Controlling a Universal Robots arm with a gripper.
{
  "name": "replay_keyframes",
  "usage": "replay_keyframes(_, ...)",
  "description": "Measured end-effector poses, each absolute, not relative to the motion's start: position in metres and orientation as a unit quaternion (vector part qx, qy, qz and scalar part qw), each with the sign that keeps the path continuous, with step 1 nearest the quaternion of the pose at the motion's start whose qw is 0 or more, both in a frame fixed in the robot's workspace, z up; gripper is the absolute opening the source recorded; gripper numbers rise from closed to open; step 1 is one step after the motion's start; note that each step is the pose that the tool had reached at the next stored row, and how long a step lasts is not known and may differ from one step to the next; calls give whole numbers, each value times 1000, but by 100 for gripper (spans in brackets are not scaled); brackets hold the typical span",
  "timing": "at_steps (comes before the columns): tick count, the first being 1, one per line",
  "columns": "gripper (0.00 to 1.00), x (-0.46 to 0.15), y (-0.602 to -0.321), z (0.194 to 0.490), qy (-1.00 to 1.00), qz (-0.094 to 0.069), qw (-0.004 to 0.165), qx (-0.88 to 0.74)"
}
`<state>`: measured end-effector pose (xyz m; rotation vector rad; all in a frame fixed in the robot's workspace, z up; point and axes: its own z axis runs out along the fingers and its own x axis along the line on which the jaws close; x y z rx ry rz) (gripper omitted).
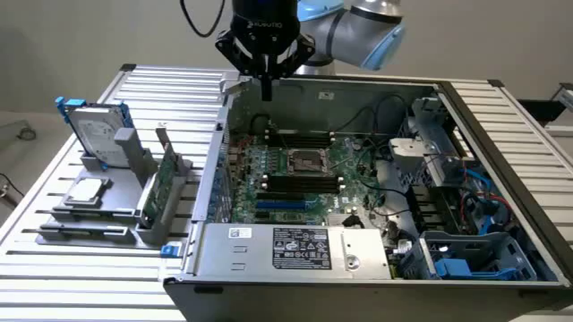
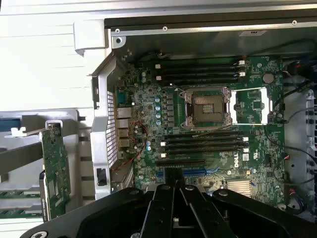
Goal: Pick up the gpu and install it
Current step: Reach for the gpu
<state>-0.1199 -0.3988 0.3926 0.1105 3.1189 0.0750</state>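
Note:
The gpu (image 1: 161, 182) stands on edge in a grey holder on the slatted table, at the exterior view's left of the open computer case (image 1: 358, 174). Its green circuit board faces the case, and in the wrist view the gpu (image 2: 54, 171) shows as a thin green card beside the case wall. My gripper (image 1: 266, 92) hangs above the left part of the case, well apart from the gpu. It is shut with nothing between its black fingers (image 2: 166, 208), which meet over the motherboard.
A silver hard drive in a blue frame (image 1: 94, 131) and a small square CPU chip (image 1: 85, 191) sit in the same grey fixture. Inside the case lie the motherboard with its CPU socket (image 2: 208, 106), memory slots, cables and a power supply (image 1: 296, 248).

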Motion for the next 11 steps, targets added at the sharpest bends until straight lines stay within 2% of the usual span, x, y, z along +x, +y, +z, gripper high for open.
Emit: replay_keyframes(11, 11, -122, -399, 393, 999, 24, 9, 35)
